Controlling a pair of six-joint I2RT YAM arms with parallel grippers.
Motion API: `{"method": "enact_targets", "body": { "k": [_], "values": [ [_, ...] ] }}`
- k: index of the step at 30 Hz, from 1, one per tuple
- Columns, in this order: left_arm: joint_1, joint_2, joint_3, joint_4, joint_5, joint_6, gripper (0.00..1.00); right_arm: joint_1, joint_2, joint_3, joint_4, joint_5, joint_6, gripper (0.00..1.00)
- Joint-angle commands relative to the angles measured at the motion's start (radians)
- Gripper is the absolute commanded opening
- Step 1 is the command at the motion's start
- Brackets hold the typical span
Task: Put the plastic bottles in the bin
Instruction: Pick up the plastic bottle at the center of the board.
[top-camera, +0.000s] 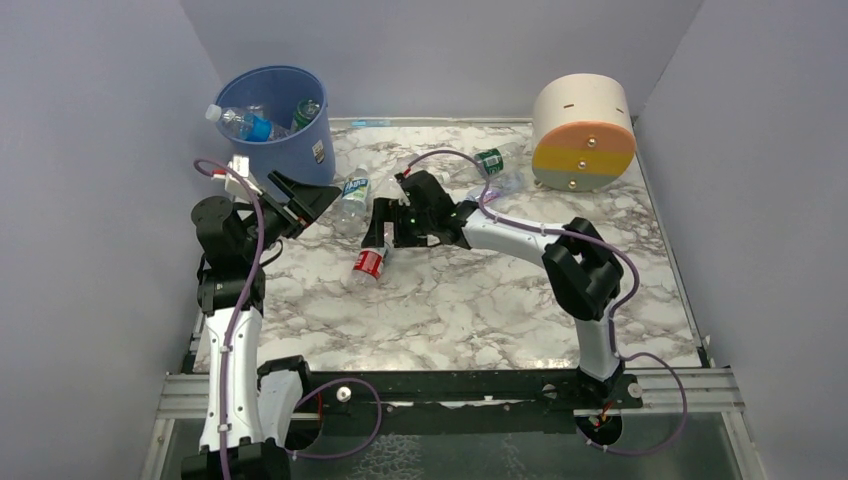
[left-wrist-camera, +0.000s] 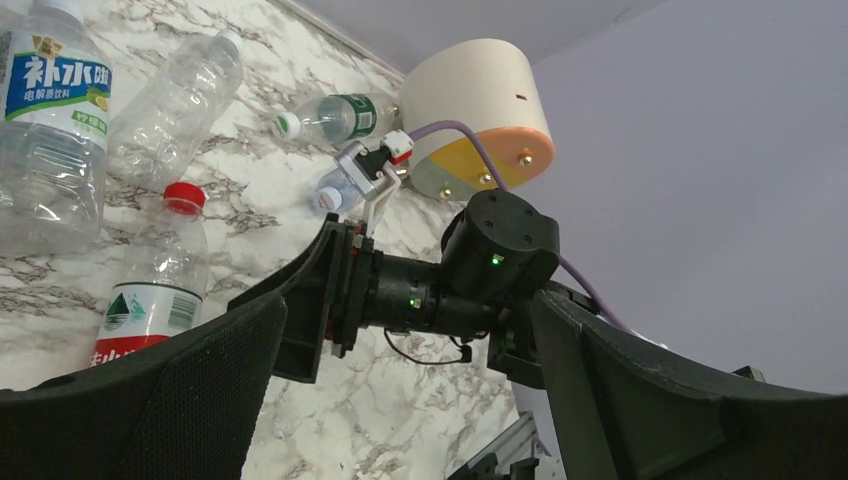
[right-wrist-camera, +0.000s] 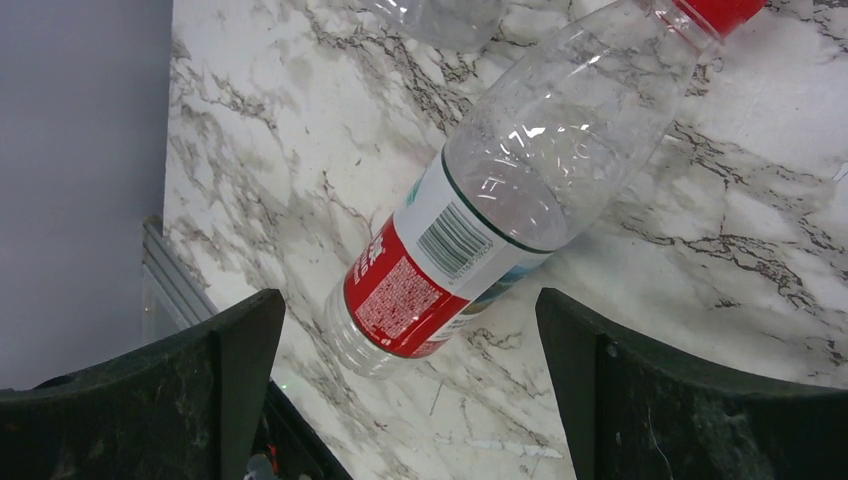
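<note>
The blue bin (top-camera: 285, 150) stands at the back left with at least two bottles inside, one blue-labelled (top-camera: 248, 126) and one green-labelled (top-camera: 305, 110). A red-labelled bottle (top-camera: 368, 263) lies on the marble table. My right gripper (top-camera: 386, 238) hovers over it, open; in the right wrist view that bottle (right-wrist-camera: 470, 220) lies below and between the spread fingers (right-wrist-camera: 150, 400), untouched. My left gripper (top-camera: 318, 200) is open and empty beside the bin. A blue-green-labelled bottle (top-camera: 352, 195) lies between the two grippers. A green-labelled bottle (top-camera: 490, 160) and a clear one (top-camera: 507, 183) lie further back.
A cream, orange and yellow drum (top-camera: 583, 135) stands at the back right. Purple-grey walls close in both sides and the back. The left wrist view shows the right arm's wrist (left-wrist-camera: 480, 270), the red-capped bottle (left-wrist-camera: 150, 290) and an unlabelled clear bottle (left-wrist-camera: 180, 95).
</note>
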Motion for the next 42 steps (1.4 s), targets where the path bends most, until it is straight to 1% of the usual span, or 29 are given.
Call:
{"method": "enact_targets", "body": {
  "k": [1,5,11,24,26,30,35,42],
  "values": [
    [-0.016,0.026,0.059,-0.016,0.045,0.040,0.99,0.008,0.074,0.086,-0.088,0.056,0.010,1.00],
    [-0.022,0.031,0.065,-0.023,0.046,0.048,0.99,0.007,0.125,0.133,-0.123,0.067,0.012,1.00],
    [-0.022,0.037,0.061,-0.022,0.046,0.053,0.99,0.007,0.163,0.145,-0.108,0.090,0.029,1.00],
    [-0.021,0.043,0.036,-0.015,0.042,0.062,0.99,0.007,0.257,0.202,-0.102,0.064,0.048,1.00],
    [-0.021,0.045,0.033,-0.014,0.042,0.065,0.99,0.007,0.267,0.197,-0.094,0.061,0.055,0.96],
    [-0.021,0.048,0.028,-0.013,0.042,0.066,0.99,0.006,0.263,0.171,-0.055,0.046,0.062,0.81],
    [-0.022,0.048,0.025,-0.012,0.038,0.062,0.99,0.006,0.229,0.145,-0.035,0.046,0.050,0.70],
    [-0.022,0.025,0.004,-0.013,0.044,0.047,0.99,0.005,0.150,0.087,-0.008,0.055,0.034,0.63]
  ]
}}
